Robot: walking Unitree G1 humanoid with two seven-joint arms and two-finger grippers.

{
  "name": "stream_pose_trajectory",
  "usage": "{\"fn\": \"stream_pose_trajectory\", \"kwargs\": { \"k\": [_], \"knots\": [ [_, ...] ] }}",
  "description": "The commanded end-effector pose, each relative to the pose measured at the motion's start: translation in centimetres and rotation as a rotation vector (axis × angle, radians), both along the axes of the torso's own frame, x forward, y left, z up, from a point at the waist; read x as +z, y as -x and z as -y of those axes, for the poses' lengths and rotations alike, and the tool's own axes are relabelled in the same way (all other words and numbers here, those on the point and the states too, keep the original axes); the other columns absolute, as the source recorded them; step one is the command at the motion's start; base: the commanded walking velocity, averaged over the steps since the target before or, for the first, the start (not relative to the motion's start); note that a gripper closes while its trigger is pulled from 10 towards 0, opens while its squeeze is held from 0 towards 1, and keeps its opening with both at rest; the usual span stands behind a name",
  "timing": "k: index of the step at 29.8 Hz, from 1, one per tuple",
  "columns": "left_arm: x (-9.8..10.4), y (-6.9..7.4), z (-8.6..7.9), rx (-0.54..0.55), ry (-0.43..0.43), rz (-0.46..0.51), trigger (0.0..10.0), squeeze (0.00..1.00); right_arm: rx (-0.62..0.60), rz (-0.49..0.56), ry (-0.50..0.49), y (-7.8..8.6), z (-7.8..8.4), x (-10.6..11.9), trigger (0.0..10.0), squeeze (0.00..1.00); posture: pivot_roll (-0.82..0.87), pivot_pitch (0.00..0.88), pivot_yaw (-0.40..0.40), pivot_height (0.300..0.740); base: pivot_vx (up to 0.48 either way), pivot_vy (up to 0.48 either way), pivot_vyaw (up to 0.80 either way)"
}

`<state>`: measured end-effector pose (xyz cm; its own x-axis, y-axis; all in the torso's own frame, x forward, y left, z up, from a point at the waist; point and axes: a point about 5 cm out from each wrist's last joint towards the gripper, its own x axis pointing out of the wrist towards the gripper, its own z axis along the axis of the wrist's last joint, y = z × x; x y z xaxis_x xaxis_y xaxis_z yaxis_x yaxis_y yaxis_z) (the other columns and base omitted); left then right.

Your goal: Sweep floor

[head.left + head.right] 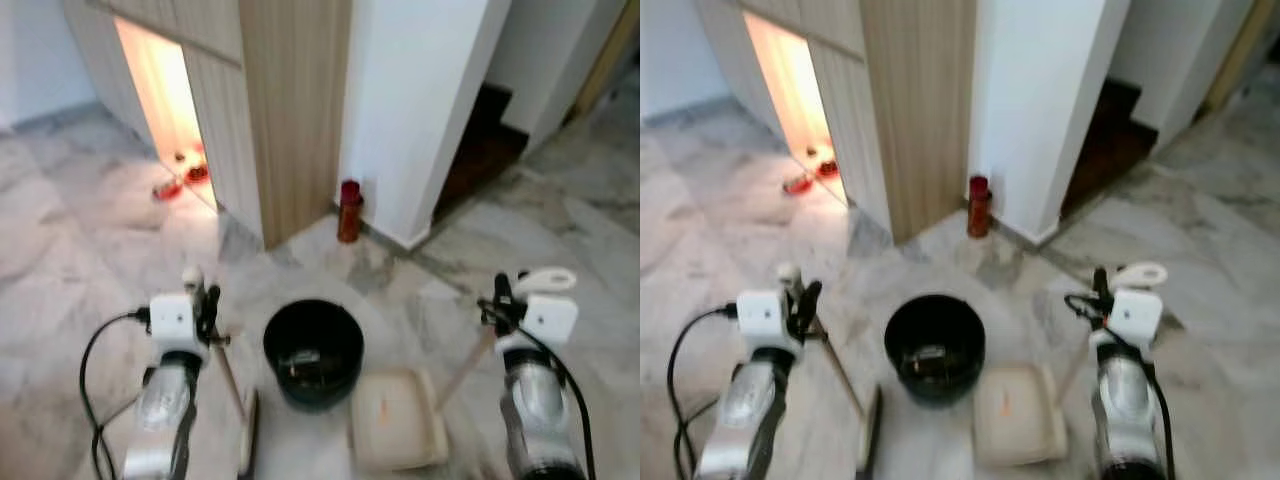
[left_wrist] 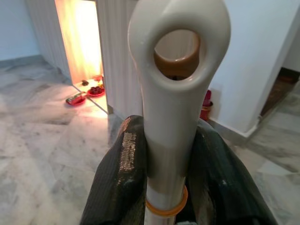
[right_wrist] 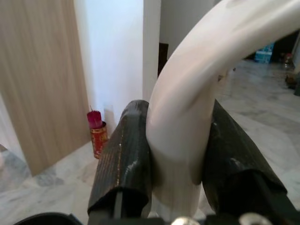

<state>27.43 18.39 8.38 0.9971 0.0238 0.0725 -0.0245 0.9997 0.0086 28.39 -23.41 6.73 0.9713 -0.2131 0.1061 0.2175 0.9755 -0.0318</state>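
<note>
My left gripper is shut on the cream top of a broom handle, which has a hanging hole at its end. The thin stick slants down to the broom head on the marble floor. My right gripper is shut on the white curved handle of a dustpan. Its cream pan rests on the floor between the two arms. A black round bin stands just beyond the pan, with some small debris inside.
A wooden cabinet corner and a white pillar rise straight ahead, with a red canister at their foot. Red dishes lie in a lit opening at the left. A dark step recess opens at the right.
</note>
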Motion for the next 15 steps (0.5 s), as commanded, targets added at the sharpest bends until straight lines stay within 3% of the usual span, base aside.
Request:
{"fn": "stream_pose_trajectory", "kwargs": {
  "k": [1,9,15],
  "knots": [
    [1.04,-0.37,0.00,-0.003,-0.010,0.047,10.0,0.00,0.010,0.039,-0.003,-0.57,-0.21,0.92,10.0,0.00,0.06,0.000,-0.030,0.740,-0.277,0.000,0.00],
    [1.04,-0.36,0.05,0.000,-0.009,0.048,10.0,0.00,0.012,0.036,-0.010,-0.60,-0.26,0.91,10.0,0.00,0.06,0.000,-0.032,0.740,-0.275,0.000,0.00],
    [0.90,-0.40,0.15,0.002,-0.009,0.038,10.0,0.00,0.013,0.024,-0.018,-0.64,-0.25,0.76,10.0,0.00,0.05,0.000,-0.035,0.740,0.000,0.000,0.00]
  ]
}}
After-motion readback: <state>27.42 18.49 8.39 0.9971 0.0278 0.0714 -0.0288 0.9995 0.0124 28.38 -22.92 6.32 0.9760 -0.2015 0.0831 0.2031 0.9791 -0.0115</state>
